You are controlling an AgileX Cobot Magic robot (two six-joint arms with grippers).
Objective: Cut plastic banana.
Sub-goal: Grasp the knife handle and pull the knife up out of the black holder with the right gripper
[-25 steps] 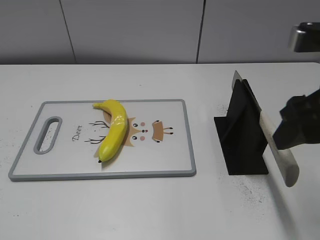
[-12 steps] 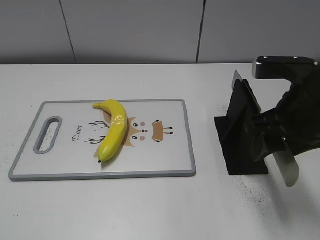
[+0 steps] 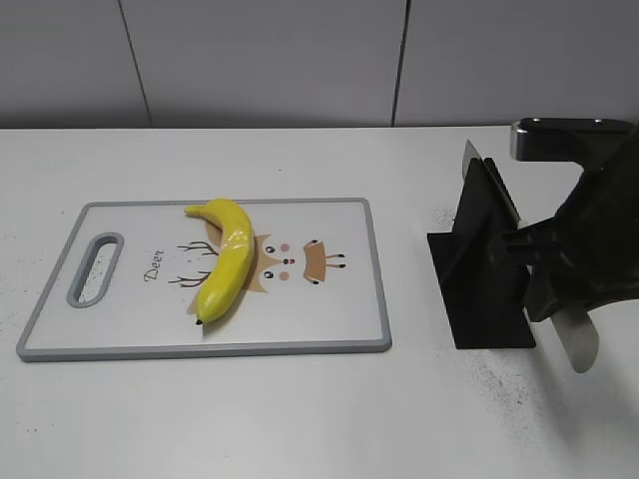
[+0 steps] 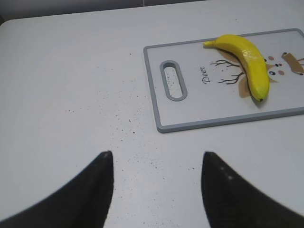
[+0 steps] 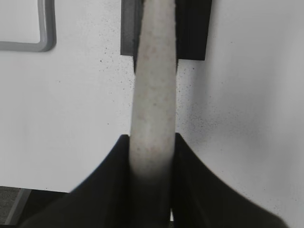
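The plastic banana (image 3: pixel 228 261), glossy yellow with a dark tip, lies on a white cutting board (image 3: pixel 371 299) with a grey rim and a deer drawing. It also shows in the left wrist view (image 4: pixel 247 64). A knife with a pale handle (image 3: pixel 577 344) stands slanted in a black stand (image 3: pixel 484 274). My right gripper (image 3: pixel 544 289) is shut on the knife handle (image 5: pixel 154 95), with both black fingers pressed against its sides (image 5: pixel 152 142). My left gripper (image 4: pixel 157 156) is open and empty above bare table, left of the board (image 4: pixel 156 95).
The knife blade (image 3: pixel 477 158) sticks up behind the stand. The stand's base (image 5: pixel 192 28) sits right of the board's corner (image 5: pixel 45 28). A grey wall runs behind the white table. The board has a handle slot (image 3: pixel 95 267) at its left end.
My right arm has come in from the right edge over the stand, and its fingers have taken hold of the knife handle. The banana, board and knife have not moved.
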